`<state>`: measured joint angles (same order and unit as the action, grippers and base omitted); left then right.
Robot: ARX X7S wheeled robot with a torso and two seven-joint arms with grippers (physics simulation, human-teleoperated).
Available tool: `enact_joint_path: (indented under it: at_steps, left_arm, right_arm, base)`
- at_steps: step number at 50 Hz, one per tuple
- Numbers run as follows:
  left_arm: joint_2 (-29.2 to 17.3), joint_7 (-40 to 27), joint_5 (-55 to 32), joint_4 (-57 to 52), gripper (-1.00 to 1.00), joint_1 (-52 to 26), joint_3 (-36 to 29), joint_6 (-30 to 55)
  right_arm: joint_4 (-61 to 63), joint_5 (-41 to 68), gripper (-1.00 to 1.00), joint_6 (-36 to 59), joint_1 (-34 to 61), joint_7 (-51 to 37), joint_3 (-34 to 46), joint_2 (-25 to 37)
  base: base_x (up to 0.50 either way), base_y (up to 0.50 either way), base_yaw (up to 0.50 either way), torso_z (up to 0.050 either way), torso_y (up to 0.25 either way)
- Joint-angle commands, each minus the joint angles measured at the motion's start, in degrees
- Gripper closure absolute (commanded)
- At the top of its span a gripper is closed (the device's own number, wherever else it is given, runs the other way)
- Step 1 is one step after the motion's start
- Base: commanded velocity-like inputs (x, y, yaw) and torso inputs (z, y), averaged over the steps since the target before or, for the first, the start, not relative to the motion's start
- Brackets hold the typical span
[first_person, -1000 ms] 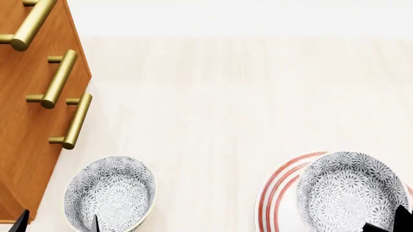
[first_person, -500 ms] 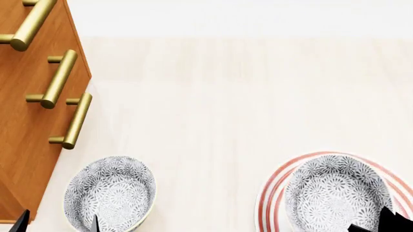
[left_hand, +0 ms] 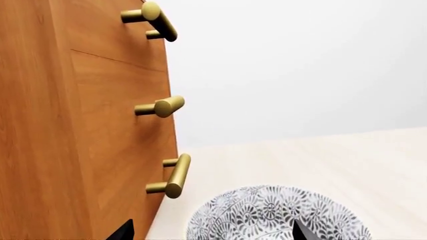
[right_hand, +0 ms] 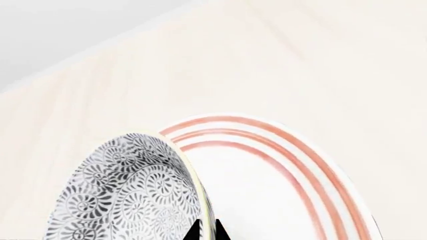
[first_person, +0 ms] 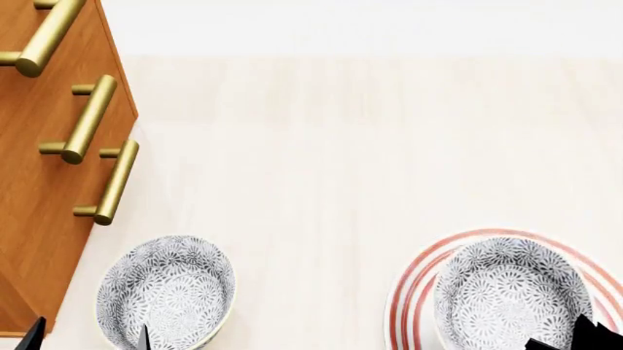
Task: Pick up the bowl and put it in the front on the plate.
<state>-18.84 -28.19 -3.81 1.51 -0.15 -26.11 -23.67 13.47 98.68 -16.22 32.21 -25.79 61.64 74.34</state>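
Between right end effector (right_hand: 205, 231) fingertips: bowl (right_hand: 127, 195) rim.

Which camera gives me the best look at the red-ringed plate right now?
The right wrist view: the plate shows its far rim, red rings and bare white centre, with the bowl beside that open area. The head view catches the plate only as a ringed crescent cut by the frame, mostly covered by the bowl. The left wrist view does not show it.

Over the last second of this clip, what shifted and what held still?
The bowl gripped at its rim by the right end effector moved leftward in the head view and settled lower over the plate, most of it in the first half-second. The other bowl, the left end effector and the cabinet stayed put.
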Motion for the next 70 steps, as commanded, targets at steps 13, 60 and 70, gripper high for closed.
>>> enact_joint_path:
  at_steps: [13, 60, 70]
  left_arm:
    - [0.4, 0.5, -0.1, 0.2, -1.00, -0.1, 0.2, 0.3]
    - [-0.2, -0.2, 0.1, -0.3, -1.00, -0.3, -0.3, 0.2]
    - [-2.4, -2.4, -0.1, -5.9, -1.00, -0.1, 2.8, 2.9]
  right_arm:
    - [-1.1, -2.3, 1.00, 0.4, 0.4, 0.0, -1.1, -1.3]
    - [8.1, -12.4, -1.00, -17.3, -1.7, -11.3, -3.9, 9.3]
    - [2.6, -48.7, -1.00, -33.5, -9.2, -37.5, -3.3, 3.4]
  base:
    - [0.00, 0.00, 0.00, 0.000, 0.000]
    - [0.00, 0.00, 0.00, 0.000, 0.000]
    - [0.00, 0.00, 0.00, 0.000, 0.000]
